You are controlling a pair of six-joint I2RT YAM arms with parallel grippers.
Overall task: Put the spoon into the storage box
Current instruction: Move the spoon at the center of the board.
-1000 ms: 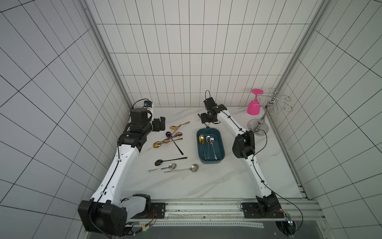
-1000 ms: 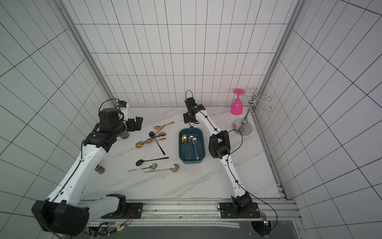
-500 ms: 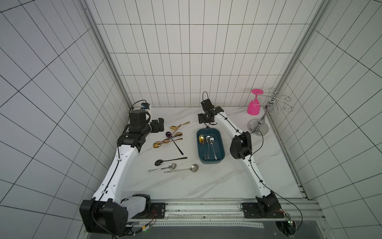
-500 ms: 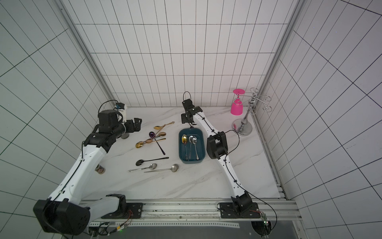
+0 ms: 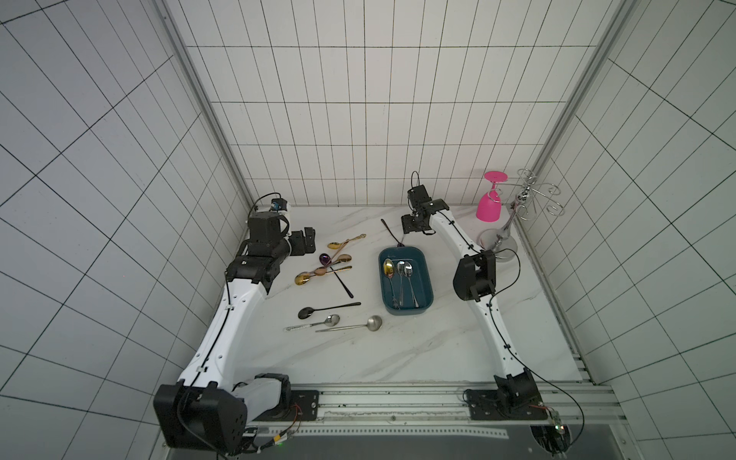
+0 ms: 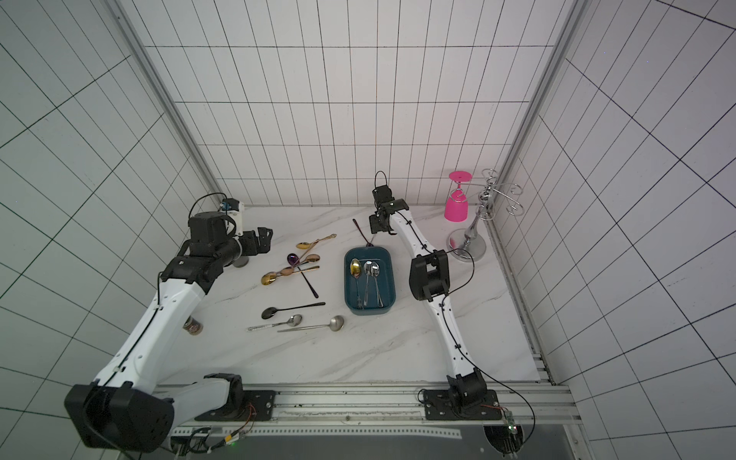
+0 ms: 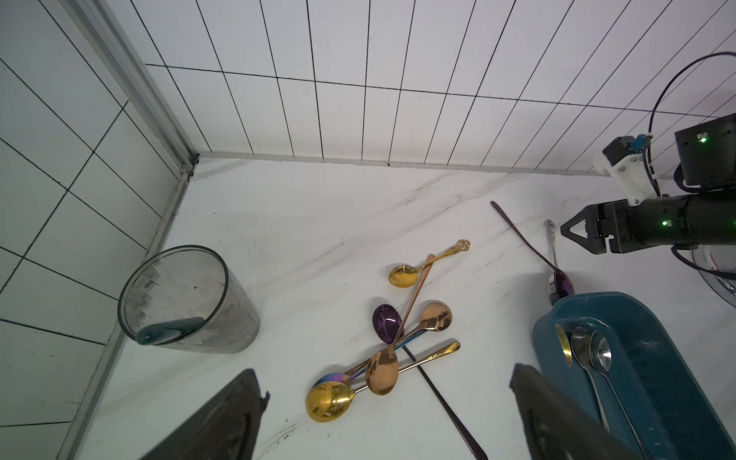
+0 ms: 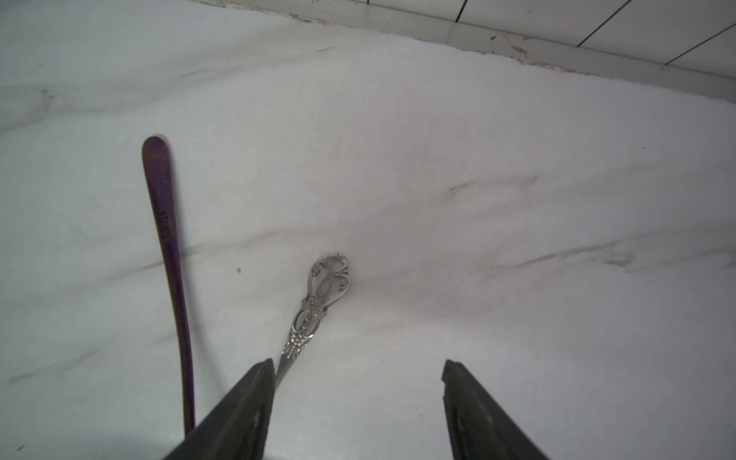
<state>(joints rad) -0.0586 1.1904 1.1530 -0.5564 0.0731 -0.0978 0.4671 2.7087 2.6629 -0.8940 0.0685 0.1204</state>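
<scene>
The dark teal storage box [image 5: 408,311] [image 6: 370,312] [image 7: 657,358] lies mid-table with three spoons in it. Behind it lie a purple spoon [image 5: 392,235] [image 8: 167,239] and an ornate silver spoon [image 8: 318,302] [image 7: 551,239]. My right gripper [image 5: 412,230] [image 6: 378,228] [image 8: 358,364] hovers low over the ornate handle, open and holding nothing; the handle runs under one finger [image 8: 247,402]. My left gripper [image 5: 307,243] [image 6: 263,240] [image 7: 386,372] is wide open above a pile of gold, copper and purple spoons [image 5: 326,263] [image 7: 382,370].
A black spoon [image 5: 326,310] and two silver spoons [image 5: 350,326] lie nearer the front. A smoky glass cup [image 7: 187,302] stands in the back left corner. A pink goblet [image 5: 490,205] hangs on a chrome rack [image 5: 500,243] at the back right. A small can [image 6: 193,326] sits under the left arm.
The right wrist swung slightly left, then back right, behind the box. The left arm barely moved. Both jaws stayed as wide as before.
</scene>
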